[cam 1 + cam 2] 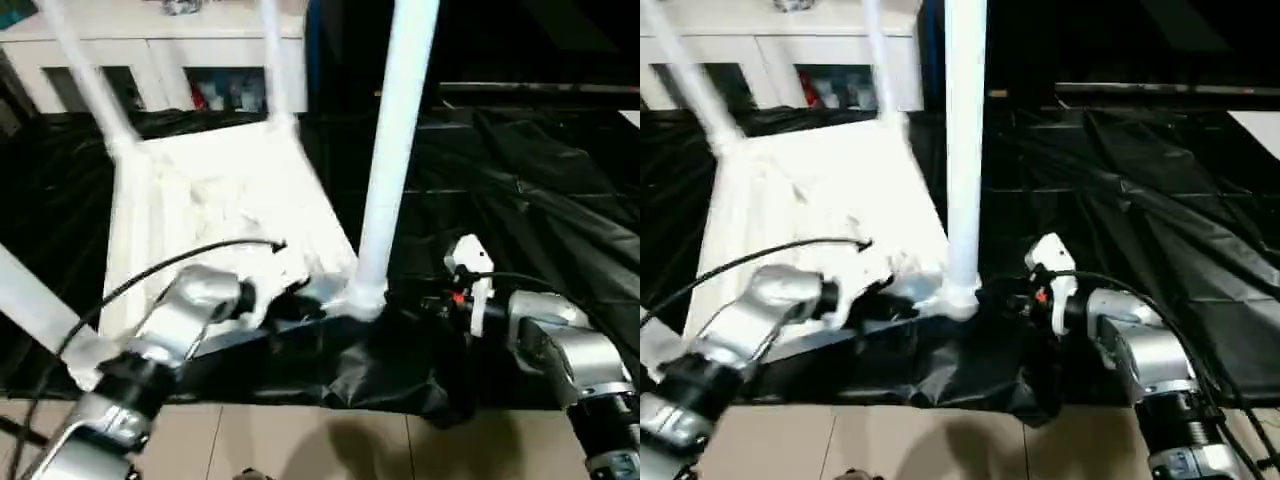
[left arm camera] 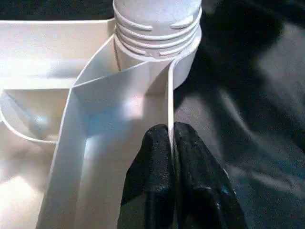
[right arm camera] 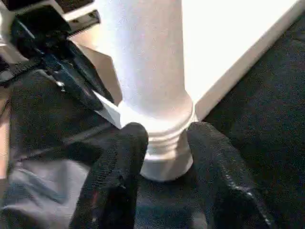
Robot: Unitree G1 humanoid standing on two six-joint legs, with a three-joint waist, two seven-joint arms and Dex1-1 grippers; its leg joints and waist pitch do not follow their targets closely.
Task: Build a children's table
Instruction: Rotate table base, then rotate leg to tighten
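Left wrist view: left fingers (image 2: pixel 162 157) pinch tabletop (image 2: pixel 119 124) rim; right wrist view: right fingers (image 3: pixel 209 157) straddle leg (image 3: pixel 147 71) base.

White ribbed tabletop (image 1: pixel 215 190) and white legs (image 1: pixel 395 140) on glossy black sheeting (image 1: pixel 540 190); silver forearms (image 1: pixel 1140 355)

One white tabletop (image 1: pixel 215 200) is seen, lying underside up on one black sheet (image 1: pixel 520 190). Four white legs are counted standing up from it: one at its near right corner (image 1: pixel 395 150), one at its far right corner (image 1: pixel 272 60), one at its far left corner (image 1: pixel 85 75), and one at its near left corner (image 1: pixel 30 300). Behind the tabletop, one white cabinet (image 1: pixel 150 50) is seen. Two grippers are counted: the left gripper (image 2: pixel 171 138) and the right gripper (image 3: pixel 167 143).
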